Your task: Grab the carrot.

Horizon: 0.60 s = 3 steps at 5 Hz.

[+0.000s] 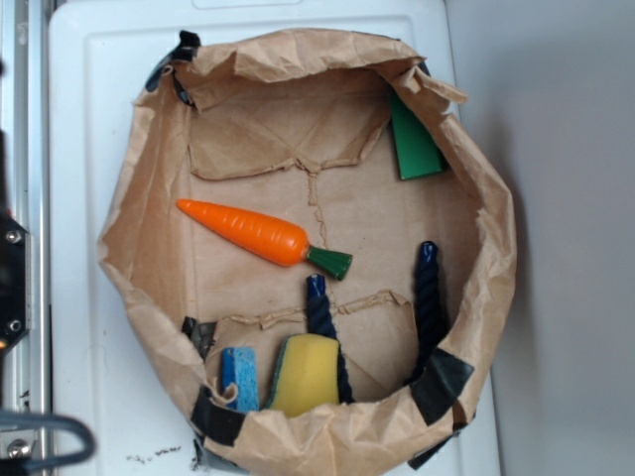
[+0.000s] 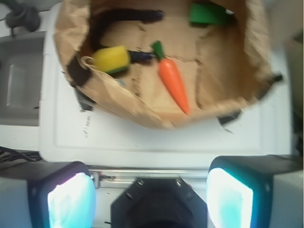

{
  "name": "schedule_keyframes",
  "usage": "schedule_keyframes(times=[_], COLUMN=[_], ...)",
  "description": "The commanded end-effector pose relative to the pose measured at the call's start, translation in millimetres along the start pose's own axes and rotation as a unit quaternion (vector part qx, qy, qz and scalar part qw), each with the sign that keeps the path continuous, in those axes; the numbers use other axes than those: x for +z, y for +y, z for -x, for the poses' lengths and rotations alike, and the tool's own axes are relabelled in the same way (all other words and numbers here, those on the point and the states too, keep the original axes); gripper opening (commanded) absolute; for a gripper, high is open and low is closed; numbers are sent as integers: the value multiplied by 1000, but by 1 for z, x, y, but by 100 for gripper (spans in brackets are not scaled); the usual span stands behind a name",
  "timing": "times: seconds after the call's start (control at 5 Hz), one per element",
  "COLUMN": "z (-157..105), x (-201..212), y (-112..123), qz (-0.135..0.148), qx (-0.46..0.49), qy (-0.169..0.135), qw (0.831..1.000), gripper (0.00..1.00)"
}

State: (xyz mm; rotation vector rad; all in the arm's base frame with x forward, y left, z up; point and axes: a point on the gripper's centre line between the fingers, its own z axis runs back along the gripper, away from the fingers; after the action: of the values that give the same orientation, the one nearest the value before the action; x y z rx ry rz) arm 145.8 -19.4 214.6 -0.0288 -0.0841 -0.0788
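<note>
The carrot (image 1: 248, 231) is glossy orange with a dark green stem cap. It lies flat on the floor of a brown paper-lined basket (image 1: 139, 188), its point to the upper left. In the wrist view the carrot (image 2: 174, 84) lies ahead of me, inside the basket. My gripper (image 2: 151, 199) is open, its two pale pads wide apart with nothing between them. It hangs outside the basket, over the white table's edge, well short of the carrot. In the exterior view only dark arm parts (image 1: 12, 288) show at the left edge; the fingers are out of view there.
A yellow sponge (image 1: 306, 372) and a small blue sponge (image 1: 239, 378) lean at the basket's near wall. A flat green wedge block (image 1: 413, 144) leans at the far right wall. Dark blue rope handles (image 1: 429, 297) run across the basket floor. The basket stands on a white table (image 1: 89, 119).
</note>
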Motion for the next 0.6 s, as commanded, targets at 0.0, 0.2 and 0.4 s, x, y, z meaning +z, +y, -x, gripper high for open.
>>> schedule_keyframes(times=[0.0,0.2,0.4], z=[-55,-84,-84], x=[-5,-13,-13], y=[2,9,9], qz=[24,48,48], qx=[-35,-41,-41], qy=[-27,-13,-13], qw=[999,998,998], gripper=[100,100,100])
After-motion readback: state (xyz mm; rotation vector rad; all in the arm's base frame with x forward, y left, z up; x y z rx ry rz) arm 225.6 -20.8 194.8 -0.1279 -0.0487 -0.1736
